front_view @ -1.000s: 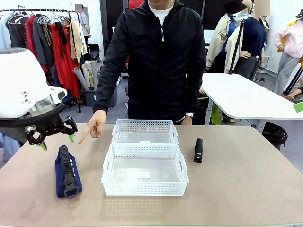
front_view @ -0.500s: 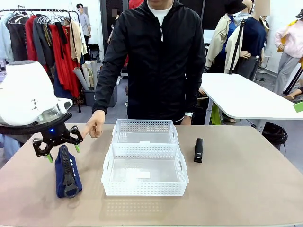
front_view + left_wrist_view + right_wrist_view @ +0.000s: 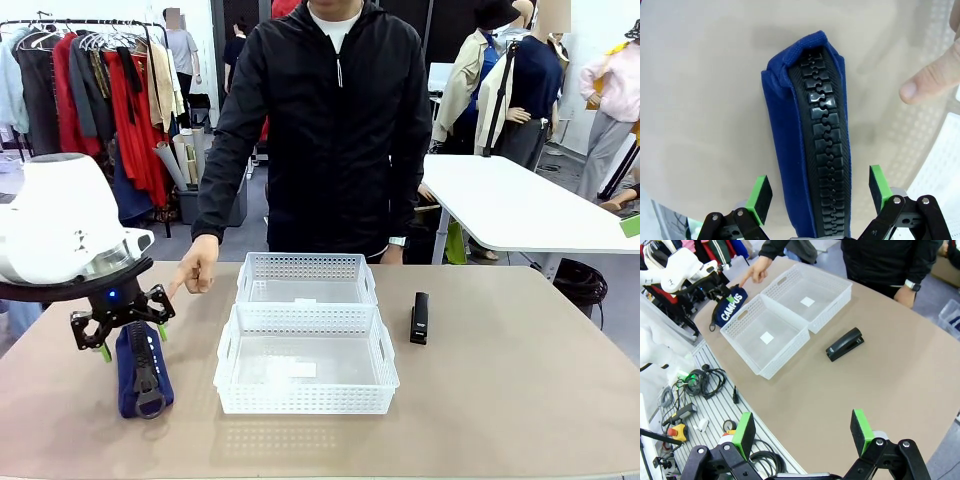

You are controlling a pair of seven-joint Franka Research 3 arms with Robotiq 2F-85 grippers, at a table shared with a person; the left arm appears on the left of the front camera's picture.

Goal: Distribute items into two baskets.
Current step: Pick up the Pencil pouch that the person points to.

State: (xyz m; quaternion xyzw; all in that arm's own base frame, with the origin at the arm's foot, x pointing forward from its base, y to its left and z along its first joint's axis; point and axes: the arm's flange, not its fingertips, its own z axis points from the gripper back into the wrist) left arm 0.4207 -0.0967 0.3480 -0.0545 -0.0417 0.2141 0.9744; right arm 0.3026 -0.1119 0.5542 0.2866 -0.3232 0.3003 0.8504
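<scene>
A navy-blue zip pouch (image 3: 142, 372) (image 3: 812, 145) (image 3: 729, 308) lies on the table's left side, zipper up. My left gripper (image 3: 131, 341) (image 3: 816, 191) hangs open right over its far end, one green pad on each side of the pouch, not closed on it. The black stapler (image 3: 419, 318) (image 3: 844, 344) lies right of the two white lattice baskets, the near one (image 3: 305, 403) (image 3: 751, 314) and the far one (image 3: 304, 266) (image 3: 822, 304); both hold nothing but a small label. My right gripper (image 3: 803, 432) is open, high above the table's edge.
A person in a black jacket stands at the far side, one hand (image 3: 196, 269) (image 3: 932, 80) pointing a finger down beside the pouch, close to my left gripper. Cables and tools (image 3: 700, 395) lie on a grey platform below the table edge.
My left gripper has come down and moved toward the near side, from beside the pointing hand to straddling the pouch's far end. The person's hand drew back slightly.
</scene>
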